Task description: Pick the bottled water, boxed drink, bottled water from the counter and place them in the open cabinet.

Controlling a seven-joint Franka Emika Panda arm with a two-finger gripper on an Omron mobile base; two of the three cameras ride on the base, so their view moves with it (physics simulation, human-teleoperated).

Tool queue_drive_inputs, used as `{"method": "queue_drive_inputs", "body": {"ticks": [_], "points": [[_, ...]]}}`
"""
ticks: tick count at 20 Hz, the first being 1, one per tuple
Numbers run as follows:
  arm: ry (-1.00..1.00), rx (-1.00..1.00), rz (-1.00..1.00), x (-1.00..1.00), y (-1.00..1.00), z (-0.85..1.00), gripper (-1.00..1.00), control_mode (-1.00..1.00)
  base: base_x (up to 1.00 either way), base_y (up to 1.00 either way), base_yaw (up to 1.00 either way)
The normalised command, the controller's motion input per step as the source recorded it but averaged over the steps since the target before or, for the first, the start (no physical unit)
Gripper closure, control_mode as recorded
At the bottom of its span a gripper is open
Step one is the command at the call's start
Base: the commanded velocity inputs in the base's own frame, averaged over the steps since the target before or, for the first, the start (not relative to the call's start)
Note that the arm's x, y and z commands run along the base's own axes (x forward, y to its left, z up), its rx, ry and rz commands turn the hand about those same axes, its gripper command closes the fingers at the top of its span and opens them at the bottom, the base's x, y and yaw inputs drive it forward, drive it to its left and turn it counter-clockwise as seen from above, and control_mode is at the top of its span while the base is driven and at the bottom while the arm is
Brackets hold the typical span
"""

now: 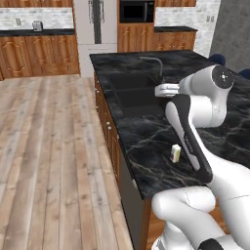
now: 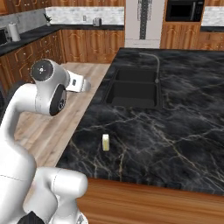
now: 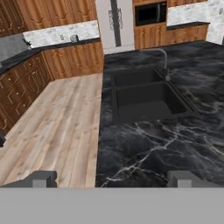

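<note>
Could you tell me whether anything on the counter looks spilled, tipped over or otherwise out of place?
Nothing stands out. The boxed drink stands upright on the dark counter, short of the sink, with no spill around it. The gripper hangs open above the counter edge.

Even flat rendered light, soft low-resolution blur.

Open black counter (image 3: 144,148) lies ahead of the wide-open claw (image 3: 111,178). Beyond it the sink (image 3: 146,98) sinks below the surface, its curved faucet (image 3: 162,57) rising behind. A small boxed drink (image 2: 105,142) stands below the claw.
</note>
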Motion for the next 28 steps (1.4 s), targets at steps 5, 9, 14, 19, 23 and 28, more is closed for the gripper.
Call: {"method": "queue_drive_inputs", "body": {"ticks": [5,9,14,19,23,28], "points": [[0.10,0.00,0.14,0.91,-0.80,0.00,-1.00,-1.00,0.00,0.00,0.00],[0.01,0.00,0.20,0.81,-0.61,0.00,-1.00,-1.00,0.00,0.00,0.00],[0.01,-0.01,0.26,0.16,-0.23,-0.03,-1.00,-1.00,0.00,0.00,0.00],[0.04,-0.08,0.24,0.00,-0.20,-0.49,-1.00,-1.00,0.00,0.00,0.00],[0.01,-0.11,0.22,-0.08,-0.16,-0.62,-1.00,-1.00,0.00,0.00,0.00],[0.00,-0.06,0.20,-0.14,-0.19,-0.72,-1.00,-1.00,0.00,0.00,0.00]]}}
